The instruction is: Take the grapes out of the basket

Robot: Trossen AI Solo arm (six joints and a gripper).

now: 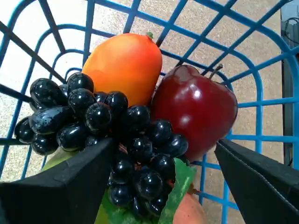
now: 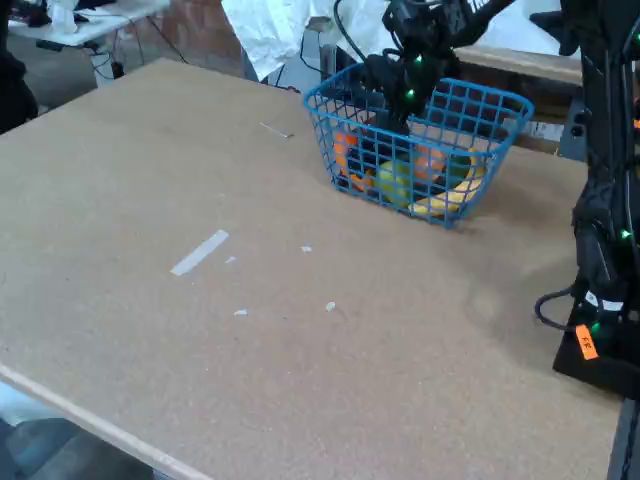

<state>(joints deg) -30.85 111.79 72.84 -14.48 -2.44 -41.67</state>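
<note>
In the wrist view the gripper hangs with fingers spread apart on either side of the grapes, which lie inside the blue basket against an orange fruit and a red apple; no writing is legible

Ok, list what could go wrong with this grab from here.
1. The open gripper straddles the grapes, but the red apple presses against the bunch, so the right finger may pinch it too.
2. The glossy beads could slip out as the fingers close.
3. Lifting may snag the basket wires or tug it along.
</note>
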